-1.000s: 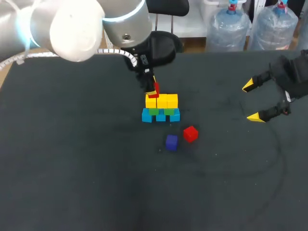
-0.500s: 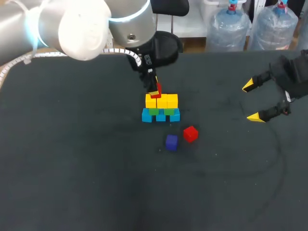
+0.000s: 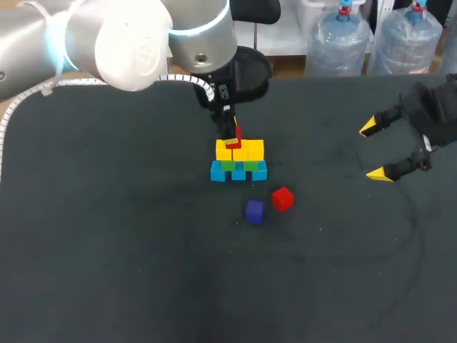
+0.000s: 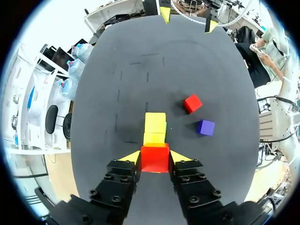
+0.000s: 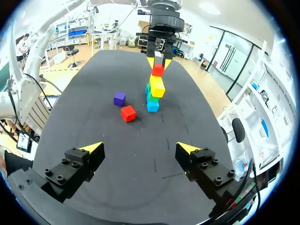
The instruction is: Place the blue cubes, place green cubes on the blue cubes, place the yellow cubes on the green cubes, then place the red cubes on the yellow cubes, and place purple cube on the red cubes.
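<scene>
Red small cube (image 5: 158, 70) pinched in the left gripper (image 4: 155, 157), directly over the near end of the yellow cube row (image 3: 240, 151), which tops green cubes (image 3: 250, 166) and blue cubes (image 3: 218, 172). Left wrist view: row runs straight ahead of the fingers, so the release is straight down. Right wrist view gives the side-on gap, which looks slim; contact uncertain. Right gripper (image 3: 375, 151) spread wide, well apart. Loose red cube (image 3: 283, 199) and purple cube (image 3: 254, 211) lie near the blue cubes.

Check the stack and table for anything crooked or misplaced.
Nothing stands out. The stack looks straight; the left gripper holds a red cube over it; a loose red cube and purple cube lie beside it.
</scene>
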`<state>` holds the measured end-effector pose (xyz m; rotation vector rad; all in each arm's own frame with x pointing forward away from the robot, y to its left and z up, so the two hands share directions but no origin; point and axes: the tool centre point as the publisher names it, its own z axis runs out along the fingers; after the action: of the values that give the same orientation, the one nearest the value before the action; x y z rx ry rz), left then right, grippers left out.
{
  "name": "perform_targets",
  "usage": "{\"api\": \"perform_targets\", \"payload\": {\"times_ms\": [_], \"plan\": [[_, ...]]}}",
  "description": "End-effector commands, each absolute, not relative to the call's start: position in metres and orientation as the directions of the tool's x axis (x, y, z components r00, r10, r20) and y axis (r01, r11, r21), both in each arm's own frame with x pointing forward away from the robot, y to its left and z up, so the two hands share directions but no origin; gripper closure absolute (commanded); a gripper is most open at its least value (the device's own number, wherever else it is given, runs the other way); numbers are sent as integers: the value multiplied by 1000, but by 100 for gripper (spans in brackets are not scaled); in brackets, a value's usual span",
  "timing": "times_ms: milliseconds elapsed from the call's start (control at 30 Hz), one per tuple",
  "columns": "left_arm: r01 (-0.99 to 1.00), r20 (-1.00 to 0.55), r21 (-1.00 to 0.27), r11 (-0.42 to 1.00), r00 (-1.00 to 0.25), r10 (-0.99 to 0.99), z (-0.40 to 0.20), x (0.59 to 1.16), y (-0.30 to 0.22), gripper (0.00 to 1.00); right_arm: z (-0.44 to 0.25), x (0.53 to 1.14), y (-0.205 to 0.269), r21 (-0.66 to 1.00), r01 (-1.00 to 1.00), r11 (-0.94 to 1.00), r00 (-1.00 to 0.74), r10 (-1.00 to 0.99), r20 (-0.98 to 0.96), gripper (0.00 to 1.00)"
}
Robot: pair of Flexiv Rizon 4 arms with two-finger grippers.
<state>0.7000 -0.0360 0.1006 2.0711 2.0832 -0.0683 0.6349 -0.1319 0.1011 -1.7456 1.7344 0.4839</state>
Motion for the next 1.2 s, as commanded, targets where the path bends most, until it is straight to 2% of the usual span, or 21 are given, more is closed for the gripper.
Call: {"api": "perform_targets", "payload": {"times_ms": [33, 1200], "plan": [[994, -168, 104, 12, 5, 986, 100, 704, -39, 100, 100, 636, -132, -171, -984, 57, 70, -753, -654, 0], [995, -155, 96, 9, 6, 988, 94, 706, -37, 100, 100, 636, -132, -171, -984, 57, 70, -753, -654, 0]]}}
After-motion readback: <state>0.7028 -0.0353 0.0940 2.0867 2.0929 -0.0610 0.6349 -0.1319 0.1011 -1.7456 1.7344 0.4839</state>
